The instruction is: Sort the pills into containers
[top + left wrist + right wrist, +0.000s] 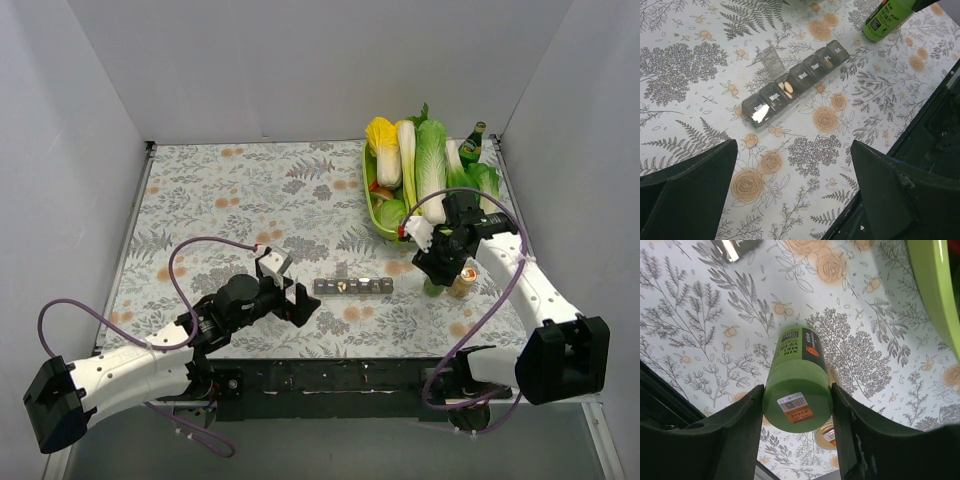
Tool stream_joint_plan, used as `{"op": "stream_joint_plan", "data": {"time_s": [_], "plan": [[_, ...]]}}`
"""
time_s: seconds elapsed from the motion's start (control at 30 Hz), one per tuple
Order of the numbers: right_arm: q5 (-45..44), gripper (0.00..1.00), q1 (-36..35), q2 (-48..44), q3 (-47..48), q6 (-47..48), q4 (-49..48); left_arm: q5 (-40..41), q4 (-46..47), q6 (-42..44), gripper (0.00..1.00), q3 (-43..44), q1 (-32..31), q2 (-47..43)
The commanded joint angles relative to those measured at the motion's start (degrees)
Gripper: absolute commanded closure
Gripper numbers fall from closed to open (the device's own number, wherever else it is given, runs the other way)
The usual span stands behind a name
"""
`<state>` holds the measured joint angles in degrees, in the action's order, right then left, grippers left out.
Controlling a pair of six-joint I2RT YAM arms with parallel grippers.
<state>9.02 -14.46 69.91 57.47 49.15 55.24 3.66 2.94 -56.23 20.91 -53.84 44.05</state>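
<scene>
Pill-fetching step, I reckon: right gripper (798, 410) has its jaws clamped on the green bottle (797, 385); left gripper (790, 195) hovers near the pill box (800, 80), jaws spread. Next job looks like letting go of the bottle.

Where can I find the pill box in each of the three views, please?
Top view: pill box in the centre, between the arms.
Left wrist: pill box upper middle, lying diagonally.
Right wrist: one end of the pill box at the top edge, left of centre.
Shared landmark: the green bottle, seen in all three.
</scene>
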Motion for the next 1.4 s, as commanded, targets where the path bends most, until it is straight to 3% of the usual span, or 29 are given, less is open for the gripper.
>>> {"op": "stream_joint_plan", "data": {"time_s": [0.0, 0.07, 0.13, 0.17, 0.23, 0.27, 0.37, 0.5, 0.57, 0.67, 0.77, 0.9, 1.03, 1.07, 1.17, 1.3, 1.37], "plan": [[-0.8, 0.83, 4.2, 3.9, 0.7, 3.5, -0.9, 2.1, -2.5, 0.9, 0.02, 3.3, 0.8, 1.0], [0.4, 0.76, 5.7, 5.0, 1.4, 4.9, 0.9, 3.3, -2.6, -0.8, 0.02, 3.6, 1.7, 1.8], [2.1, 0.63, 6.2, 5.9, 2.8, 5.5, 2.6, 2.9, -4.2, -3.9, 0.02, 4.1, 2.9, 2.7], [2.8, 0.46, 6.3, 6.0, 3.5, 6.0, 3.9, 1.2, -4.3, -4.8, 0.02, 4.2, 4.5, 3.1], [4.8, 0.31, 6.2, 6.2, 6.1, 6.6, 5.0, -1.3, -4.1, -8.7, 0.02, 4.1, 6.5, 4.4], [5.3, 0.18, 6.2, 6.2, 7.2, 6.8, 5.3, -3.6, -3.9, -9.8, 0.02, 3.9, 9.1, 4.8], [8.0, 0.09, 6.3, 6.9, 11.4, 7.6, 6.9, -8.0, -3.3, -14.2, 0.02, 3.2, 12.9, 5.5], [16.3, 0.06, 5.4, 9.4, 16.3, 9.6, 8.8, -14.2, 1.1, -17.6, 0.02, 2.6, 16.0, 7.1], [20.8, 0.07, 2.7, 9.8, 15.9, 15.2, 10.1, -16.1, 1.9, -19.3, 0.03, 2.9, 17.4, 10.0], [28.8, 0.07, -2.7, 8.8, 12.9, 19.1, 3.9, -18.3, 1.6, -20.4, 0.06, 4.3, 18.7, 14.6], [31.8, 0.09, -8.8, 10.2, 9.9, 12.9, -5.8, -22.5, 3.1, -20.7, 0.14, 5.2, 19.7, 18.3], [34.5, 0.14, -13.8, 19.4, 13.5, 4.3, -11.1, -26.9, 5.8, -21.5, 0.28, 5.5, 20.9, 22.5], [33.9, 0.36, -14.9, 27.5, 19.8, -9.0, -15.9, -30.5, 7.2, -21.2, 0.46, 6.8, 21.3, 27.0], [33.1, 0.46, -14.8, 29.0, 21.0, -11.6, -16.7, -30.7, 7.3, -21.3, 0.52, 7.1, 21.5, 27.7], [32.1, 0.52, -14.8, 32.6, 23.0, -17.9, -19.6, -30.2, 7.4, -20.3, 0.66, 8.6, 21.5, 29.9], [33.6, 0.47, -14.8, 36.2, 25.4, -19.2, -19.1, -30.5, 5.2, -15.4, 0.66, 11.3, 21.6, 32.1], [35.3, 0.41, -14.8, 37.9, 28.7, -13.7, -12.1, -30.0, 4.2, -13.0, 0.6, 12.2, 21.6, 32.8]]}}
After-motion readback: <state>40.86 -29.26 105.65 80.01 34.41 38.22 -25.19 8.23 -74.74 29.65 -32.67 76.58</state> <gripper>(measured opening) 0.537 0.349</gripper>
